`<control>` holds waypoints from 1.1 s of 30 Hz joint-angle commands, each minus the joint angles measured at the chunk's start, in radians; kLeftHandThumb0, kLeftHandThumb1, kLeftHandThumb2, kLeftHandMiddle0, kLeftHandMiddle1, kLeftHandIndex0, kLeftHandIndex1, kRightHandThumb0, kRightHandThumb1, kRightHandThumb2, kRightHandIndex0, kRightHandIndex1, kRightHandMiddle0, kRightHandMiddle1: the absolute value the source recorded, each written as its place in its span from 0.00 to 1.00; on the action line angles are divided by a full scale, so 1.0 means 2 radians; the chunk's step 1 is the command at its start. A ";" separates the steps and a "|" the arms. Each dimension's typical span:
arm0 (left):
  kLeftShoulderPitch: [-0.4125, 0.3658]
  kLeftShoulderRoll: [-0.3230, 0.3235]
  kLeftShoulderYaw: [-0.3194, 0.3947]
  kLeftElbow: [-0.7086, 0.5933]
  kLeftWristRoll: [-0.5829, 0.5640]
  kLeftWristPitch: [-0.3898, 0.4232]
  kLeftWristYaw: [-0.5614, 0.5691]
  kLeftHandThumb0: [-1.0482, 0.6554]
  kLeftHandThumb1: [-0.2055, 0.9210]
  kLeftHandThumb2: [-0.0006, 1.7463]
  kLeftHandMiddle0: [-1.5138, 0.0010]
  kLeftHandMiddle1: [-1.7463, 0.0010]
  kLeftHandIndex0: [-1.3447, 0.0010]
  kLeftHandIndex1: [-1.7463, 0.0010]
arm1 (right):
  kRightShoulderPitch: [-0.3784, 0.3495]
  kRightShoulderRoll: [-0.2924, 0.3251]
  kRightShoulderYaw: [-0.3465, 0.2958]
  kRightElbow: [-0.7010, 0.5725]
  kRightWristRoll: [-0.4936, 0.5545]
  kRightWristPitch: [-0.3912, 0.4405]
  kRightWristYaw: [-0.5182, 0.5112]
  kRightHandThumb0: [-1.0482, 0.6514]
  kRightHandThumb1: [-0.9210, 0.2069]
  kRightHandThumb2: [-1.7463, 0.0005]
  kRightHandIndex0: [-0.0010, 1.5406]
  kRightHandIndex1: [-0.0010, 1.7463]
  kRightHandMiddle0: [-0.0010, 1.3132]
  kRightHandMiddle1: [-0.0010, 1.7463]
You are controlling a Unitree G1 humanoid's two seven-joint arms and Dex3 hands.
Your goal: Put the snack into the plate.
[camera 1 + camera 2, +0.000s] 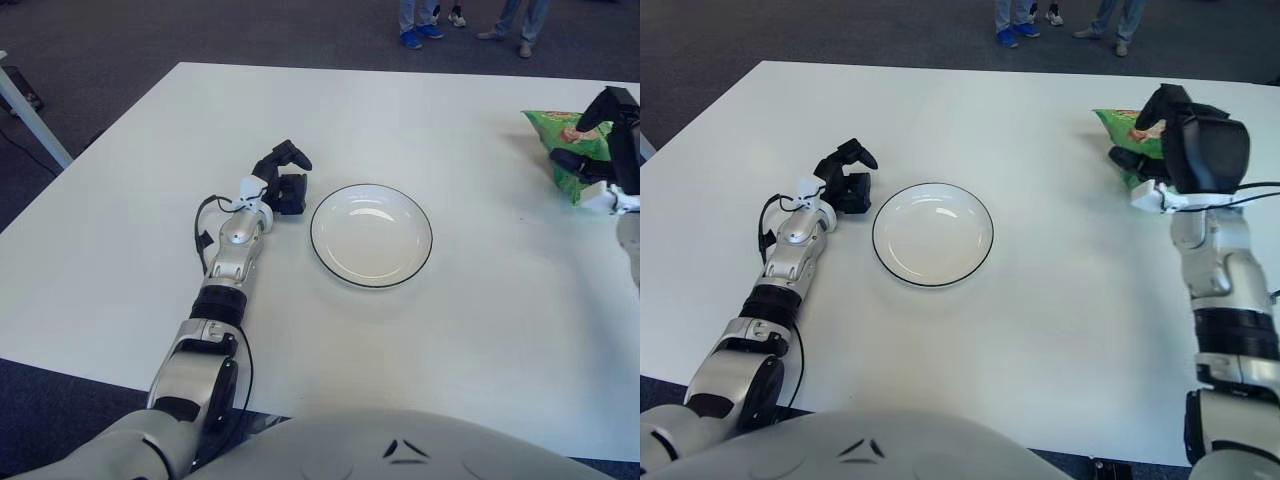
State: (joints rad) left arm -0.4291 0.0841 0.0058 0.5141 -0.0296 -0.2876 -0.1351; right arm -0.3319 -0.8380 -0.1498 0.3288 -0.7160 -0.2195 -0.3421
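Green snack bag [1130, 140] lies under the right robot hand [1185, 150], fingers' state unclear, plate [933, 234] well apart.

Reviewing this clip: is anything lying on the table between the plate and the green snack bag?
Nothing: bare white tabletop separates the black-rimmed white plate from the green snack bag under the right hand, clearest in the right eye view.
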 commanded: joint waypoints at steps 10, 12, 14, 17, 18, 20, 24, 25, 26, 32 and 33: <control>0.031 0.000 0.001 0.023 -0.001 0.005 -0.007 0.34 0.50 0.72 0.16 0.00 0.57 0.00 | -0.036 -0.029 0.050 0.044 -0.039 0.044 0.000 0.08 0.00 0.45 0.10 0.38 0.01 0.69; 0.031 0.000 0.001 0.024 -0.001 0.003 -0.006 0.34 0.50 0.72 0.16 0.00 0.57 0.00 | -0.043 -0.030 0.058 0.052 -0.047 0.052 -0.004 0.09 0.00 0.43 0.09 0.34 0.00 0.66; 0.032 0.000 0.001 0.023 0.000 0.002 -0.005 0.34 0.50 0.72 0.16 0.00 0.57 0.00 | -0.058 -0.029 0.070 0.072 -0.053 0.058 -0.006 0.09 0.00 0.42 0.08 0.30 0.00 0.60; 0.032 0.002 0.000 0.022 0.003 0.001 -0.003 0.34 0.50 0.72 0.16 0.00 0.57 0.00 | -0.128 -0.025 0.105 0.223 -0.059 0.037 -0.026 0.09 0.00 0.39 0.06 0.23 0.00 0.51; 0.033 0.002 0.000 0.021 0.004 0.000 -0.003 0.34 0.50 0.72 0.16 0.00 0.57 0.00 | -0.141 -0.024 0.111 0.249 -0.059 0.033 -0.028 0.09 0.00 0.39 0.05 0.22 0.00 0.50; 0.033 0.003 -0.001 0.021 0.005 0.000 -0.002 0.34 0.50 0.72 0.16 0.00 0.57 0.00 | -0.155 -0.024 0.120 0.272 -0.058 0.031 -0.031 0.09 0.00 0.38 0.05 0.20 0.00 0.46; 0.035 0.003 -0.001 0.018 0.006 -0.002 -0.001 0.34 0.50 0.72 0.16 0.00 0.57 0.00 | -0.179 -0.024 0.138 0.305 -0.056 0.028 -0.032 0.09 0.00 0.37 0.03 0.17 0.00 0.39; 0.035 0.003 -0.001 0.018 0.005 -0.002 -0.002 0.34 0.50 0.73 0.16 0.00 0.57 0.00 | -0.184 -0.024 0.142 0.312 -0.055 0.026 -0.032 0.09 0.00 0.37 0.02 0.17 0.00 0.37; 0.036 0.003 0.000 0.018 0.004 -0.002 -0.003 0.34 0.50 0.73 0.16 0.00 0.57 0.00 | -0.189 -0.024 0.146 0.320 -0.052 0.024 -0.031 0.09 0.00 0.37 0.02 0.16 0.00 0.35; 0.036 0.002 0.001 0.017 0.002 -0.003 -0.004 0.34 0.49 0.73 0.16 0.00 0.56 0.00 | -0.213 -0.023 0.162 0.353 -0.032 0.009 -0.021 0.10 0.00 0.37 0.00 0.10 0.00 0.27; 0.036 0.002 0.001 0.017 0.002 -0.003 -0.004 0.34 0.48 0.74 0.16 0.00 0.56 0.00 | -0.215 -0.023 0.163 0.357 -0.029 0.007 -0.020 0.10 0.00 0.37 0.00 0.09 0.00 0.26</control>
State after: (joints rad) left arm -0.4247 0.0934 0.0060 0.5134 -0.0278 -0.2976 -0.1380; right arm -0.7273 -0.8797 0.1633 1.0171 -0.7985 -0.1896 -0.3887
